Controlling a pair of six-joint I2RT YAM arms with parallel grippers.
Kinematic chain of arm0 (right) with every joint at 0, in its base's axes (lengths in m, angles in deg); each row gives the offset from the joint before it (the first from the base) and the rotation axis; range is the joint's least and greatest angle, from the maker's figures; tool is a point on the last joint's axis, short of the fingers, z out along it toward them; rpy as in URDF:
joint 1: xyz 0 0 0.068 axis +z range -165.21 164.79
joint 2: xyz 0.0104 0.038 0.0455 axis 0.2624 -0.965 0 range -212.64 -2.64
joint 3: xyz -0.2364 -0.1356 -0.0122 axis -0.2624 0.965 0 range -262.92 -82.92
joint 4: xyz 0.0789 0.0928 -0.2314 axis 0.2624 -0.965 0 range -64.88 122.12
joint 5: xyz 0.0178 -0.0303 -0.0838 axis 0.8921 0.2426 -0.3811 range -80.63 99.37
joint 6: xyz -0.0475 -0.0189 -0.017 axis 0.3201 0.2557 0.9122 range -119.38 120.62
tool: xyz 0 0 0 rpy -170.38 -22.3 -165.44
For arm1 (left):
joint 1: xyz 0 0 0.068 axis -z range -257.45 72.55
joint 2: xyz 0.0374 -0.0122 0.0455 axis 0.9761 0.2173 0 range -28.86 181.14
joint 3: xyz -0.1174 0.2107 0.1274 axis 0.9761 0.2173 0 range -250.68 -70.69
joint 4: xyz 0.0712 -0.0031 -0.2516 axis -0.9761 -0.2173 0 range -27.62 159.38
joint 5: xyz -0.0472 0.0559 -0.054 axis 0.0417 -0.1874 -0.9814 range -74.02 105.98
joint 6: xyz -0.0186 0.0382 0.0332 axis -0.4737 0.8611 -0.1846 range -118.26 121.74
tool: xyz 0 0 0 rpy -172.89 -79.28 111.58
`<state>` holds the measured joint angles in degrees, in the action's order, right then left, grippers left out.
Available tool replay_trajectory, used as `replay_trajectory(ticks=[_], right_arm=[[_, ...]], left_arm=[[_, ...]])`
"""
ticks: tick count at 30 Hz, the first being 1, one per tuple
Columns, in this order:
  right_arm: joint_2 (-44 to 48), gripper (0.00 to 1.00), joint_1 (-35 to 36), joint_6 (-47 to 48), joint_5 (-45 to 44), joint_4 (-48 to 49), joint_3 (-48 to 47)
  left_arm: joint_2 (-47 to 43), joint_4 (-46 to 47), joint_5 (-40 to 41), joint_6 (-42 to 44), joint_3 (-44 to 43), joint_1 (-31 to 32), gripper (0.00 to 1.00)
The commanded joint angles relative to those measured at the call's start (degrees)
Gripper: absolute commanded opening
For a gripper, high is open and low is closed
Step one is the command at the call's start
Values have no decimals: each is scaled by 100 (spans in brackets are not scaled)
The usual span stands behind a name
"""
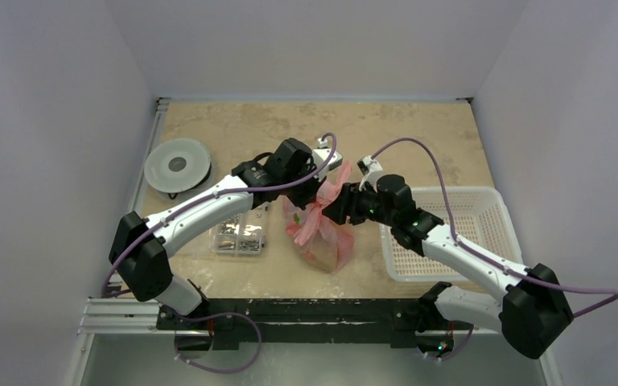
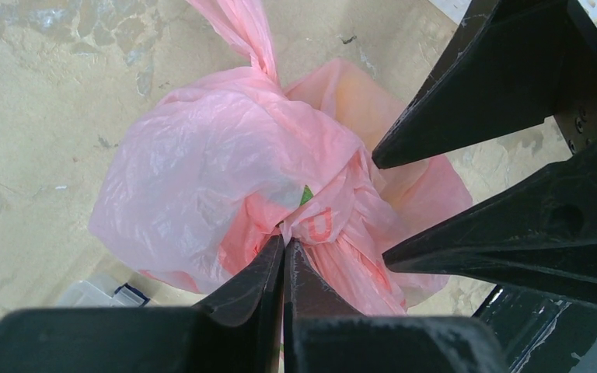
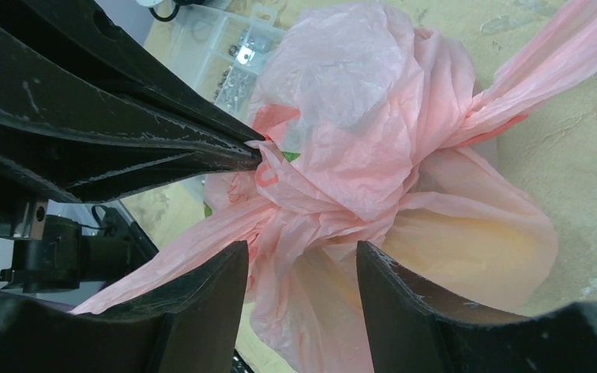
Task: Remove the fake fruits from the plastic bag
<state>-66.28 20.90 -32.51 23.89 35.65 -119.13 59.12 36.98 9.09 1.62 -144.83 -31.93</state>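
Note:
The pink plastic bag (image 1: 322, 232) stands knotted in the middle of the table, one handle strip sticking up. My left gripper (image 2: 286, 242) is shut on a fold of the bag right at the knot; from above it (image 1: 319, 193) is at the bag's top. My right gripper (image 3: 299, 272) is open, its jaws on either side of loose plastic just below the knot, touching it lightly. The fake fruits are inside the bag: a yellow mass (image 3: 466, 241) shows through the plastic, and a speck of green (image 2: 305, 196) shows at the knot.
A clear box of small metal parts (image 1: 240, 235) lies left of the bag. A white perforated basket (image 1: 483, 211) stands to the right under my right arm. A round grey disc (image 1: 178, 163) sits at the far left.

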Motion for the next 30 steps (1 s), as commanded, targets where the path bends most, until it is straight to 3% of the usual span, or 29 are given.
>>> replay_trajectory(ticks=[1,9,16,23,30], right_arm=[[-69,53,26,-106,22,542,-90],[-431,33,89,-409,-10,836,-131],[-508,0,184,-177,-16,571,-119],[196,0,268,57,-503,-111,408],[1090,0,272,115,-766,-765,842]], left_arm=[[-236,32,23,127,-196,17,0],[-541,323,130,72,28,20,0],[-649,381,1016,-119,70,19,0],[-611,278,1723,-180,25,23,0],[-662,316,1642,-84,72,19,0]])
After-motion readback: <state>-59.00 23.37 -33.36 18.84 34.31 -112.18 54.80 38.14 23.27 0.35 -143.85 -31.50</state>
